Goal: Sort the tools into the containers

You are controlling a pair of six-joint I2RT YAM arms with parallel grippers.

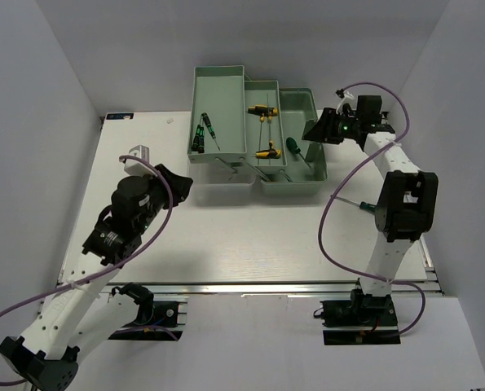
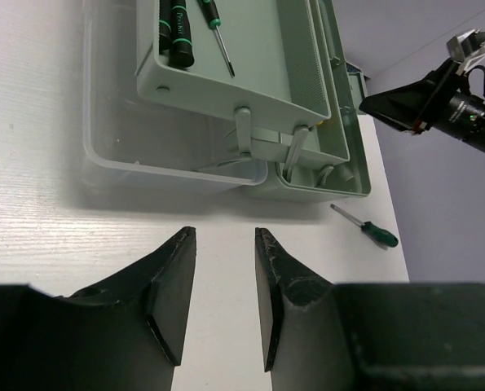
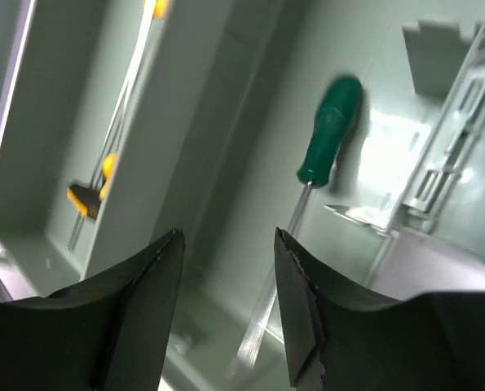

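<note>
The mint-green toolbox stands open with stepped trays. The left tray point(image 1: 226, 85) holds green-black screwdrivers point(image 1: 198, 138). The middle tray point(image 1: 264, 88) holds two yellow-black screwdrivers point(image 1: 262, 110). The right tray point(image 1: 306, 103) holds a dark green screwdriver point(image 1: 293, 149), also in the right wrist view point(image 3: 328, 130). Another green screwdriver point(image 1: 360, 206) lies on the table right of the box, also in the left wrist view point(image 2: 374, 231). My right gripper point(image 1: 315, 130) hovers open and empty over the right tray point(image 3: 228, 236). My left gripper point(image 1: 177, 183) is open and empty over the table in front of the box point(image 2: 224, 236).
The translucent clear bin point(image 2: 120, 147) lies under the left tray on the table. White walls close in the table on the left, back and right. The right arm's elbow point(image 1: 405, 204) stands beside the loose screwdriver.
</note>
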